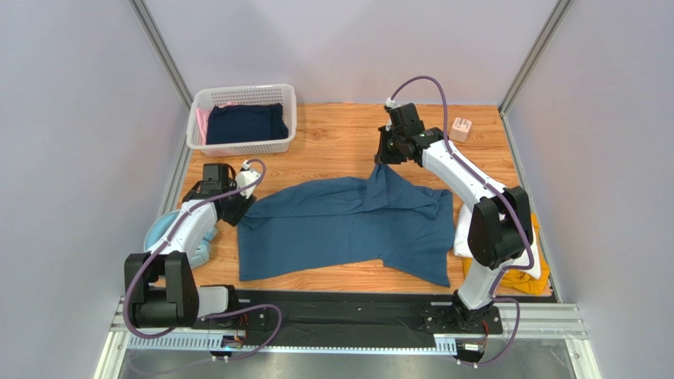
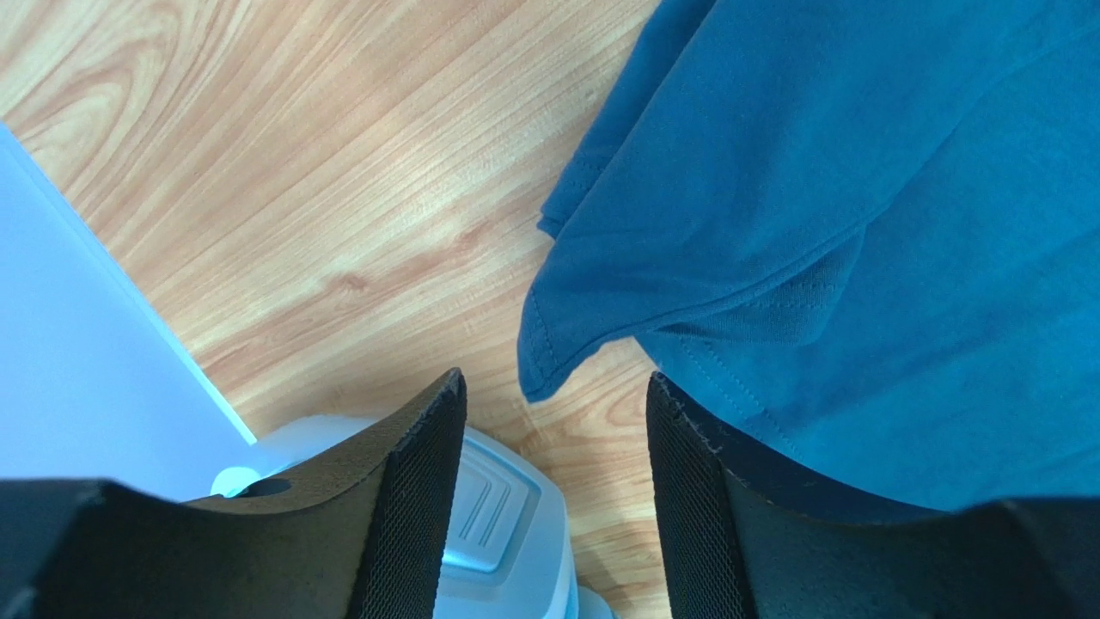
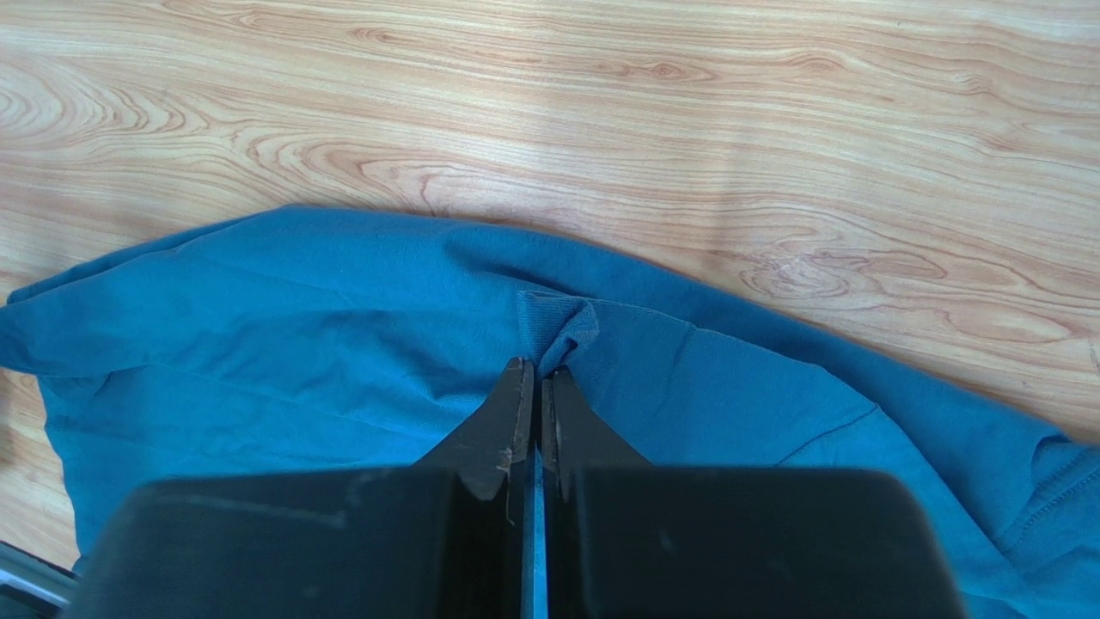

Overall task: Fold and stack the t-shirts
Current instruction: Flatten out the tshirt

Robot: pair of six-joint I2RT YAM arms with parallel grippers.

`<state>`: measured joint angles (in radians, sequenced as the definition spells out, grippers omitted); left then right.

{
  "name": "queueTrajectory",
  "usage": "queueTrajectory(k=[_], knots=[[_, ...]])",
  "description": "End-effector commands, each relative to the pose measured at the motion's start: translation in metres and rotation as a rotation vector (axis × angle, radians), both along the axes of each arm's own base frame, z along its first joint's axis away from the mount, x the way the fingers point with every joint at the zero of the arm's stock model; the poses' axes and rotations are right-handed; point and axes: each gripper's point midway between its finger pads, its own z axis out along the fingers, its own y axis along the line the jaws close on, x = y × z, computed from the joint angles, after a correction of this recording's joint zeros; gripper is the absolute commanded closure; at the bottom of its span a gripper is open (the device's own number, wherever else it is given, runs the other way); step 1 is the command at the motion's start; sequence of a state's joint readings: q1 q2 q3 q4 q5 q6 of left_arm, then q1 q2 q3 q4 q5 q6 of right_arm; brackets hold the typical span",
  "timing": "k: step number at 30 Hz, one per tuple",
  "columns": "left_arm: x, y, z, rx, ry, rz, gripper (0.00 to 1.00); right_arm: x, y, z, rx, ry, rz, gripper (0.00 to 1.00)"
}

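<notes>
- One big teal-blue cotton t-shirt [image 1: 340, 229], spread out in the middle of the light wooden counter [image 1: 332, 142], between the two arms.
- Long way of it: left to right across the counter. Left corner by the left arm, right edge just beside the folded shirts.
- Neck end: cannot tell.
- One folded white t-shirt [image 1: 461, 237] on the right side, partly hidden behind the right arm.
- One folded mustard-yellow t-shirt [image 1: 518, 278] under the white one, as far as can be seen.
- Two black pincers, one on each arm.
- Left pincer [image 1: 237, 207] [image 2: 555, 387]: part open and holding nothing. Down low at the left corner of the teal-blue shirt, with that corner just in front of the gap.
- Right pincer [image 1: 385, 160] [image 3: 536, 381]: squeezed tight on a small pinch of the teal-blue shirt at its far edge. Cloth held up there in a little peak, the rest lying flat.
- One white lattice plastic basket [image 1: 237, 148] at the far left corner of the counter, well apart from the teal-blue shirt.
- Inside the basket: one dark navy cloth [image 1: 247, 122] and one pink cloth [image 1: 203, 122] beside it.
- One small pinkish block [image 1: 461, 128] at the far right corner, away from all the shirts.
- Some pale-blue rounded things [image 1: 162, 229] at the left edge, partly under the left arm. How many: cannot tell.
</notes>
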<state>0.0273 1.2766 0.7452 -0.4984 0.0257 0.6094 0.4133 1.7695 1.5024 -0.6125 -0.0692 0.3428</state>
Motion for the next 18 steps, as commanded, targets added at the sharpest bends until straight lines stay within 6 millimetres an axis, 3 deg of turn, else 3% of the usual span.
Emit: queueTrajectory(k=[1,9,18], knots=[[0.001,0.000,0.012,0.003,-0.039,-0.031,0.40,0.008,0.001,0.017,0.010,-0.054,0.003,1.00],[0.003,-0.005,-0.005,-0.031,0.018,-0.025,0.64,0.009,0.002,0.022,0.015,-0.063,0.000,1.00],[0.010,-0.007,-0.012,-0.049,0.048,-0.024,0.64,0.008,0.000,0.022,0.018,-0.060,-0.007,1.00]])
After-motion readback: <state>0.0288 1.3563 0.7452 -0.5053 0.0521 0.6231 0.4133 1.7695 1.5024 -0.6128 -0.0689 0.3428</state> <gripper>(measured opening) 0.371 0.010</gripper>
